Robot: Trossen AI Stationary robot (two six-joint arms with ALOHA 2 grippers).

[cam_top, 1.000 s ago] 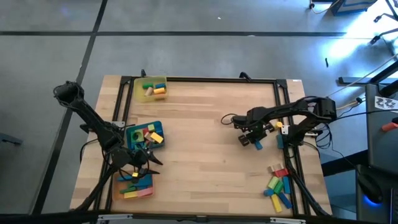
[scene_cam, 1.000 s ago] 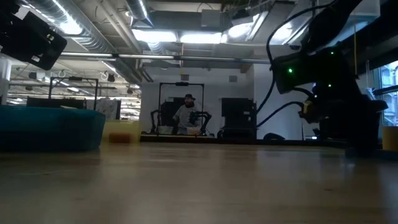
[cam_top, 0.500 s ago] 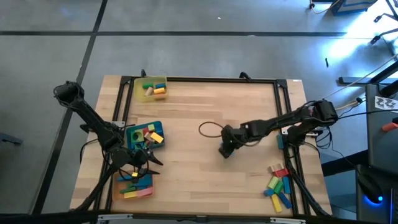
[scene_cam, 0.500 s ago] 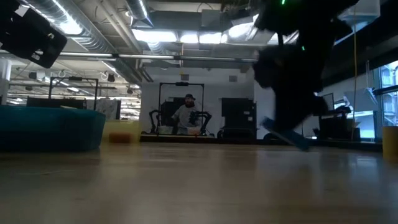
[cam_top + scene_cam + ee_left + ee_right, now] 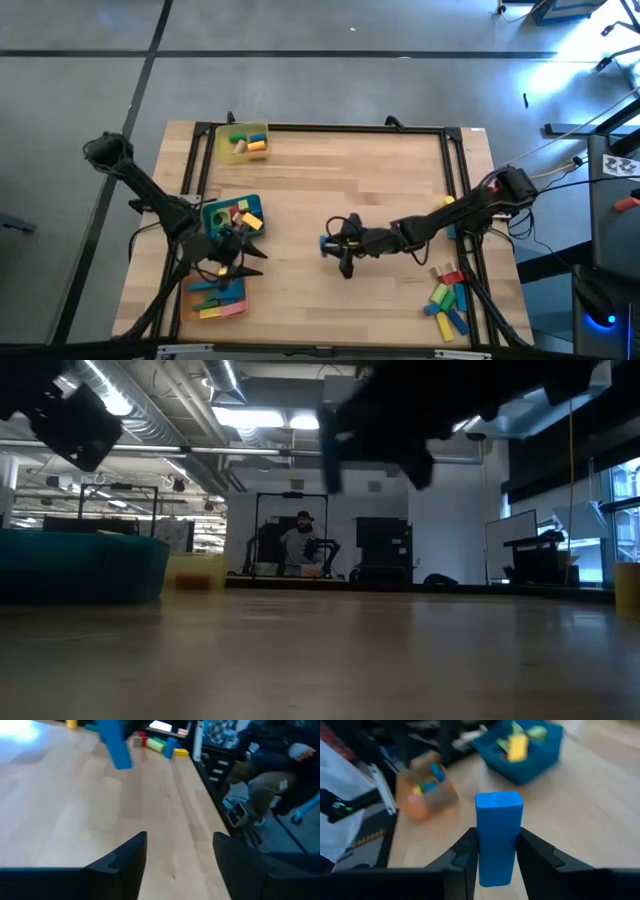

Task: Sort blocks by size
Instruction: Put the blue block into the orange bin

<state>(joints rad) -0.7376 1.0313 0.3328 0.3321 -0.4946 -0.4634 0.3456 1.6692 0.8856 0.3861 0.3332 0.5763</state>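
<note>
A long blue block [image 5: 498, 832] hangs over the middle of the table, also seen in the high view as the blue block [image 5: 327, 243], with my right gripper [image 5: 338, 246] shut on it. My left gripper [image 5: 244, 256] stands open over the table's left side, between the blue tray [image 5: 218, 232] and the orange tray [image 5: 236, 300]; nothing lies between its fingers [image 5: 131, 857]. Other blocks lie in the three trays, and a loose pile of blocks [image 5: 447, 295] rests on the table at the near right. My right gripper pinches the blue block by its two long side faces [image 5: 481, 855], around its middle, between its two fingers [image 5: 532, 852]. The fingers reach in from the table's right, almost level. The block stands crosswise to the fingertips, lifted clear of the table.
The yellow tray [image 5: 243, 140] stands at the far left corner. A dark frame [image 5: 456, 165] runs along the table's edges. Bare wood [image 5: 330, 180] lies between the trays and the pile. A person [image 5: 300, 545] sits in the room beyond the table.
My right gripper has swung from the table's right edge toward the middle, carrying the blue block up and leftward. It has tipped from pointing down to nearly level and has rolled. The block has left the table near the pile and now hangs clear.
</note>
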